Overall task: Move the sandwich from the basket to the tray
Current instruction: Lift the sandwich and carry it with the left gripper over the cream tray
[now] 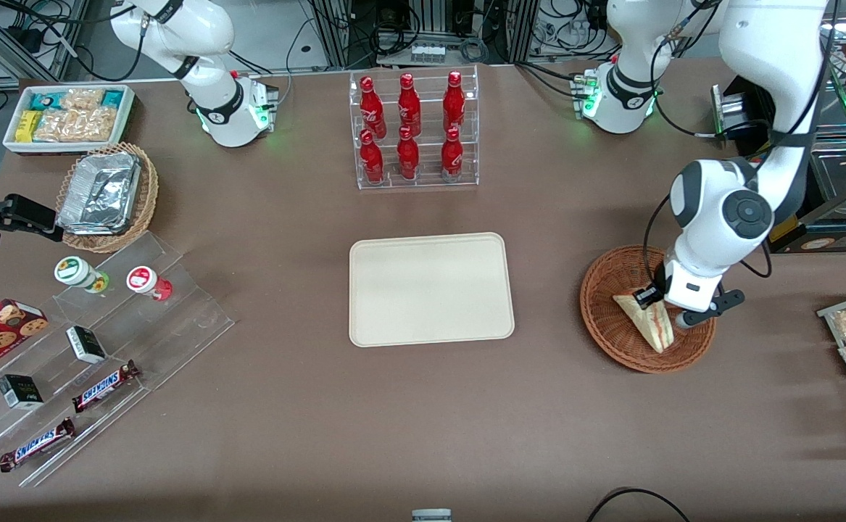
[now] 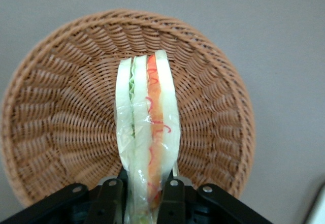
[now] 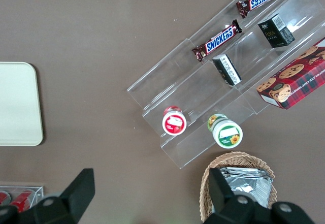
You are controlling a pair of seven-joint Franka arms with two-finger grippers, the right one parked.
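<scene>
Front view: the gripper [image 1: 658, 304] hangs over the basket [image 1: 611, 319], toward the working arm's end of the table. The sandwich [image 1: 647, 321] sits under it, one end at the fingers, its point reaching toward the basket's near rim. Whether it rests on the wicker or hangs clear, I cannot tell from here. The tray [image 1: 430, 290] lies at mid-table, bare, well apart from the basket. A rack of red bottles [image 1: 412, 130] stands farther from the camera than the tray.

Left wrist view: the gripper [image 2: 143, 193] is closed on the sandwich [image 2: 147, 127]; both black fingers [image 2: 109, 196] press its wrapped sides, so the jaws stand only a sandwich's thickness apart. The wedge stands edge-on, with green filling along one bread layer and red-orange along the other, under clear film. The basket [image 2: 56, 117] fills the background below it.

Right wrist view: the tray's corner [image 3: 18, 107] shows, and a clear stepped stand [image 3: 203, 82] holds two Snickers bars [image 3: 217, 42], small boxes and two jars.
</scene>
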